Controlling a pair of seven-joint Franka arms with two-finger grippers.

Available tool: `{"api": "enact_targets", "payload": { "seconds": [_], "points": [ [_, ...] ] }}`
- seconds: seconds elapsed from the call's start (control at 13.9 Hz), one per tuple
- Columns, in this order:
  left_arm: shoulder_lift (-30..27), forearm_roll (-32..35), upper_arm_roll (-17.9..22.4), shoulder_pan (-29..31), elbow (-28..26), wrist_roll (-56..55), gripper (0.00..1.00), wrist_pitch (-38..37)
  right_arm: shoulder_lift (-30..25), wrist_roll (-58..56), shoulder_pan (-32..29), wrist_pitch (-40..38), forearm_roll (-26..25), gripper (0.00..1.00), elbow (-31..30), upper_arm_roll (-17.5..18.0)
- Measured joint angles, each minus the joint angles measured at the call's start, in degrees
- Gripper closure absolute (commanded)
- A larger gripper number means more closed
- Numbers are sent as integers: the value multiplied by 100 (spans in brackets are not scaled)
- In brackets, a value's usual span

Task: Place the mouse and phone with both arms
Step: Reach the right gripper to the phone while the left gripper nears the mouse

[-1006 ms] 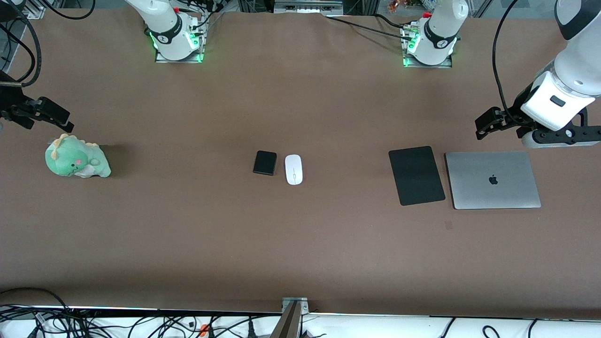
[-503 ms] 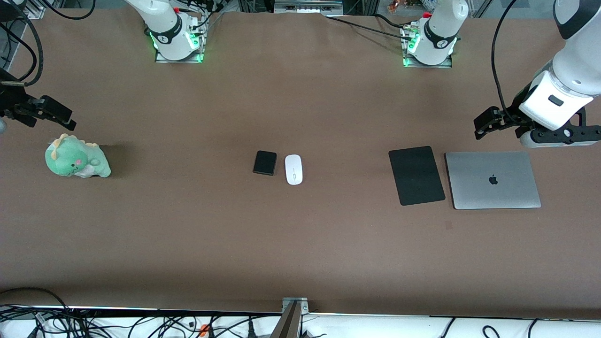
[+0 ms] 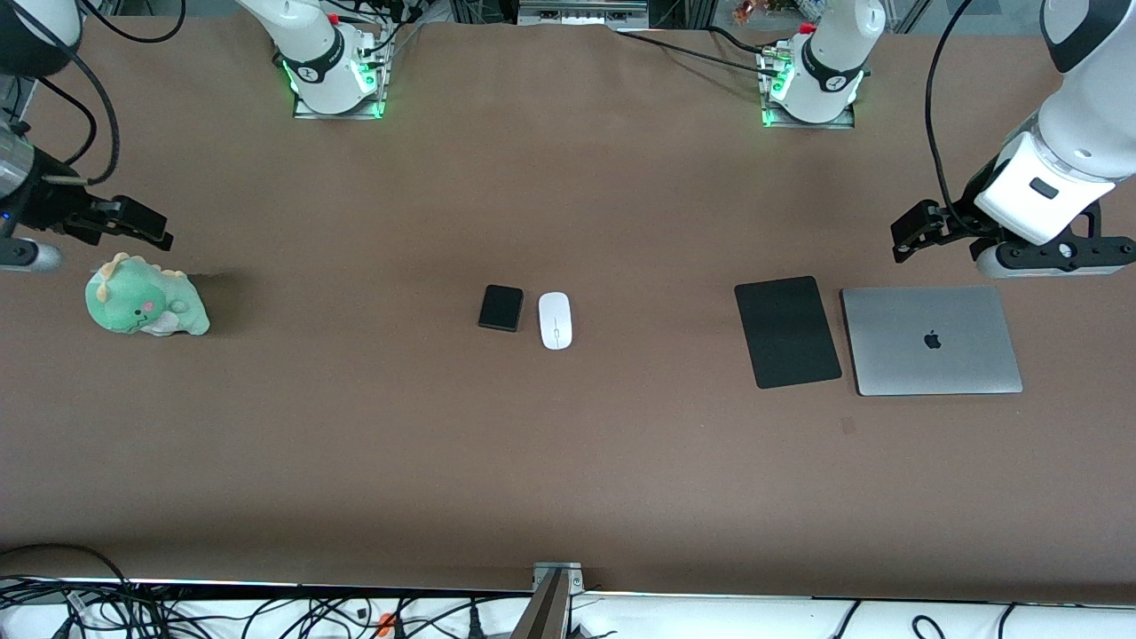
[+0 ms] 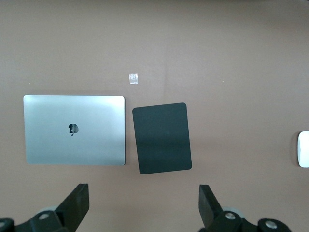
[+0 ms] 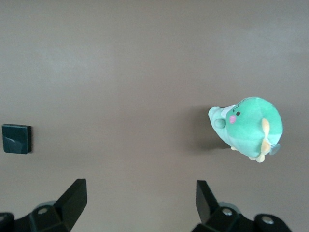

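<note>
Left pincer (image 4: 142, 205) agape above table by laptop

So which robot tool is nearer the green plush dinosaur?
Right. The right tool hovers just beside the green plush dinosaur; the left tool is up by the laptop.

My left gripper (image 3: 914, 232) hangs in the air at my left arm's end, jaws wide and empty. My right gripper (image 3: 133, 224) hangs likewise at the right arm's end.
</note>
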Motion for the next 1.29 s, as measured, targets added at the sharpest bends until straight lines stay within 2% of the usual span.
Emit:
{"api": "enact_targets", "payload": {
  "seconds": [0.65, 1.01, 1.29],
  "points": [
    [396, -159, -55, -111, -21, -247, 0, -45, 872, 1337, 793, 425, 8, 0, -29, 24],
    [1162, -421, -108, -392, -40, -644, 0, 320, 1362, 2345, 1578, 1036, 74, 0, -44, 47],
    [1842, -440, -123, -1021, -44, -1476, 0, 1091, 1720, 3362, 2204, 1535, 83, 0, -50, 61]
  ]
}}
